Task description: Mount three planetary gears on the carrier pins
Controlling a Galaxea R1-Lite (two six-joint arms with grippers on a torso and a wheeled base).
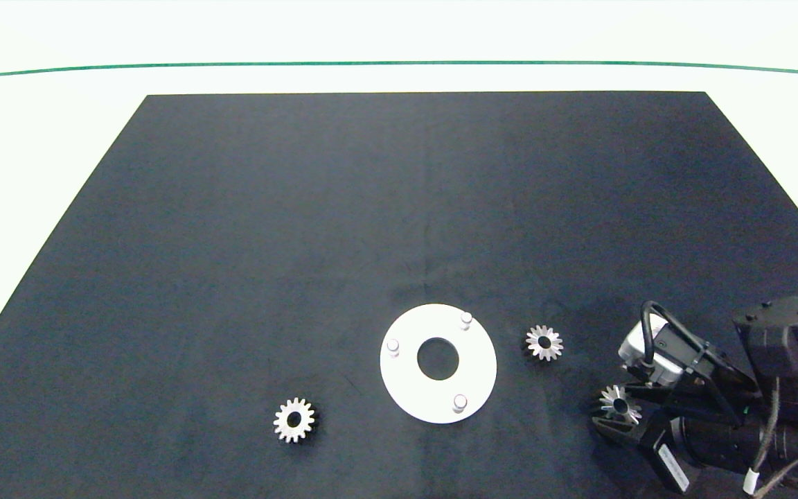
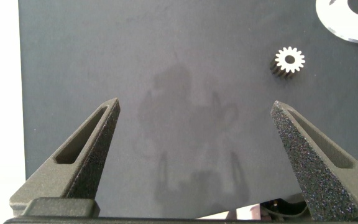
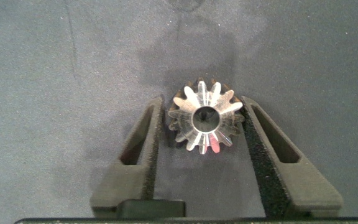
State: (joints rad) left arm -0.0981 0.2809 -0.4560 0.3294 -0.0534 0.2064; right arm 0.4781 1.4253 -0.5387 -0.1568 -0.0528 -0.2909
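A white carrier disc (image 1: 406, 384) lies on the black mat, and its three carrier pins (image 1: 466, 319) (image 1: 393, 346) (image 1: 460, 402) stand bare. One planetary gear (image 1: 294, 419) lies to the disc's front left and shows in the left wrist view as the gear (image 2: 289, 60). A second gear (image 1: 544, 342) lies just right of the disc. The third gear (image 1: 619, 403) (image 3: 205, 119) sits between the fingers of my right gripper (image 1: 617, 405) (image 3: 202, 102), which stand open around it. My left gripper (image 2: 194, 106) hangs open over bare mat, outside the head view.
The black mat (image 1: 399, 208) covers most of the white table. A green line (image 1: 399, 63) runs across the far side. The disc's edge (image 2: 347, 28) shows in the left wrist view near the gear. The right arm's body (image 1: 752, 402) fills the front right corner.
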